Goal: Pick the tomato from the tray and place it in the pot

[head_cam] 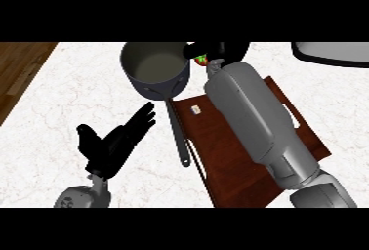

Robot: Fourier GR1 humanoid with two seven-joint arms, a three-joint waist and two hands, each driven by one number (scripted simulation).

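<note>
A grey pot [153, 66] stands at the back of the counter, its long handle [178, 134] pointing toward me. My right hand [220, 50] is just right of the pot's rim, fingers curled round the tomato [201, 60], of which only a red and green sliver shows. The right forearm stretches over the brown wooden tray [234, 166] and hides much of it. My left hand [115, 141] rests open on the left, fingers straight and pointing toward the pot.
A small white item [196, 110] lies on the tray's far left corner. A dark rounded object [333, 51] sits at the back right edge. The wooden floor [22, 68] shows beyond the counter's left edge.
</note>
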